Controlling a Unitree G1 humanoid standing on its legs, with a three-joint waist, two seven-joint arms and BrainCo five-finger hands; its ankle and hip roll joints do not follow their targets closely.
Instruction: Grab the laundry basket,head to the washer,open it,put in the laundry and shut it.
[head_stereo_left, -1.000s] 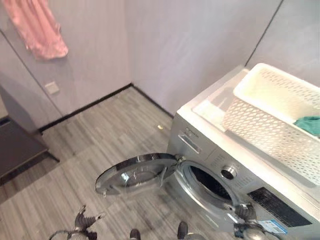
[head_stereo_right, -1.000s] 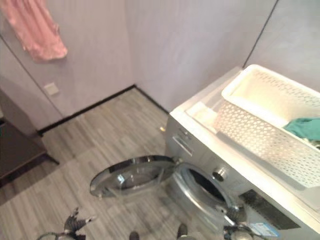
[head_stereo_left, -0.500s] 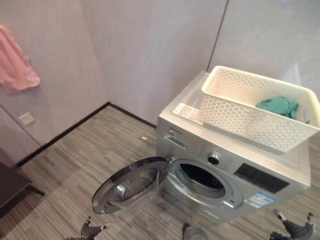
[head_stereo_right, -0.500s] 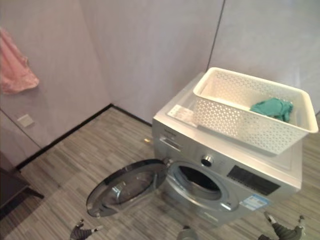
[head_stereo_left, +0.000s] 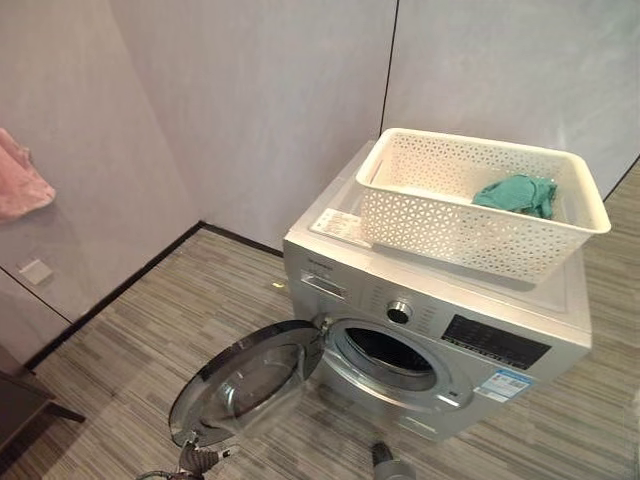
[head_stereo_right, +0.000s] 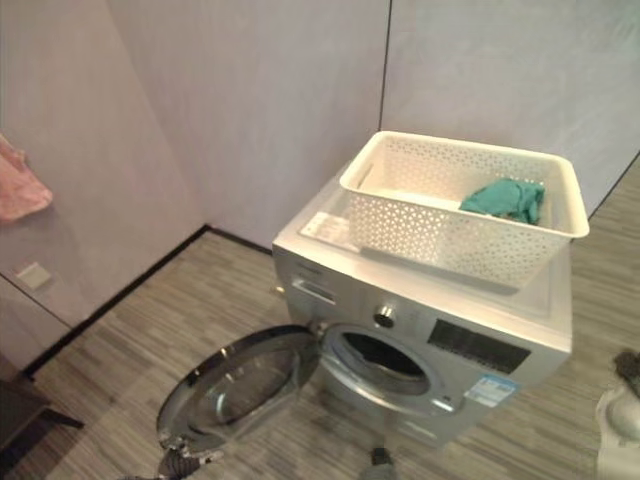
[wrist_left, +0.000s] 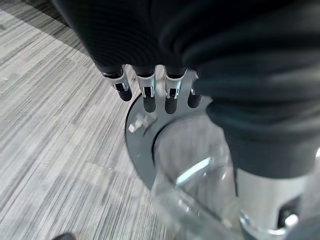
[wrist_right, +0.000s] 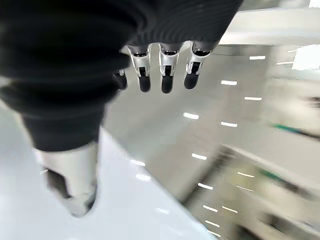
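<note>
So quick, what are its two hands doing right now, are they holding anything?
Left hand: open, fingers straight, holding nothing, above the open washer door.
Right hand: open, fingers straight, holding nothing.

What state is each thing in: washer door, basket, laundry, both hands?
Washer door: swung fully open, drum opening exposed.
Laundry basket: upright on top of the washer.
Green laundry: in the basket, not yet loaded.
Left hand: open, fingers straight above the door rim, holding nothing.
Right hand: open, fingers straight, empty.
Pink cloth: hanging on the wall.
</note>
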